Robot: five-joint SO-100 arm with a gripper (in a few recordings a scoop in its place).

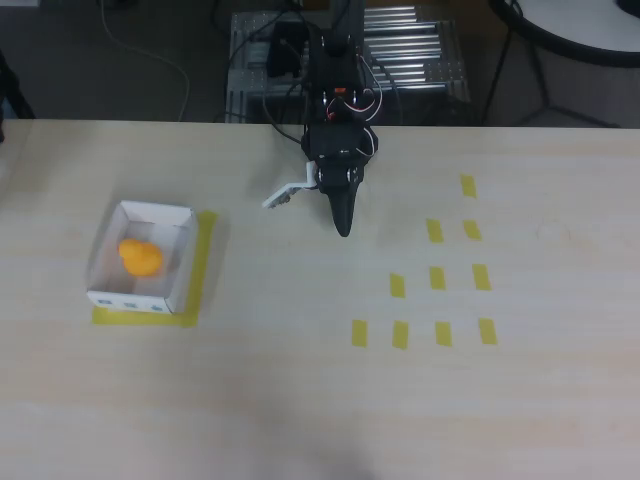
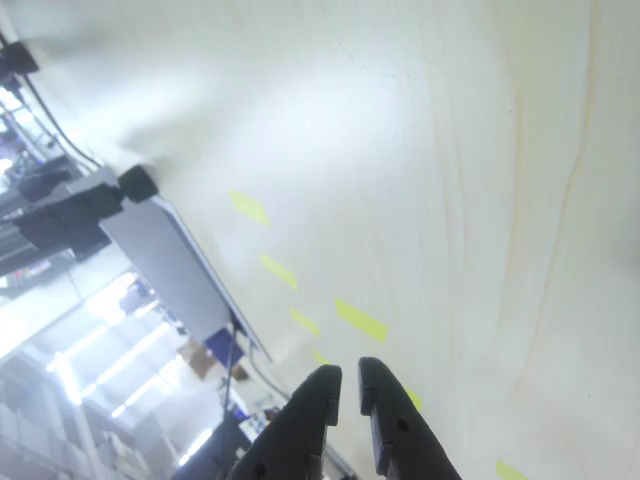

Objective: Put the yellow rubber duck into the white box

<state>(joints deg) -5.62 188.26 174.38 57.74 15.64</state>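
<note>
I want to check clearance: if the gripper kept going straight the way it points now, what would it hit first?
Probably just bare table. In the overhead view the gripper points toward the near edge, between the white box and the yellow tape marks. Height above the table is unclear.

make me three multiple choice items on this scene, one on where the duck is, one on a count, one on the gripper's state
1. Where is the duck?
A. inside the white box
B. on the bare table right of the arm
C. between the gripper's fingers

2. How many small tape strips lie at the overhead view's right?
A. four
B. ten
C. sixteen

3. What state is the gripper in?
A. shut on the duck
B. spread wide over the box
C. shut, holding nothing

Answers:
1. A, the duck sits within the box's walls.
2. B, ten strips can be counted in the overhead view.
3. C, in the wrist view the fingertips almost meet with nothing between them.
</note>
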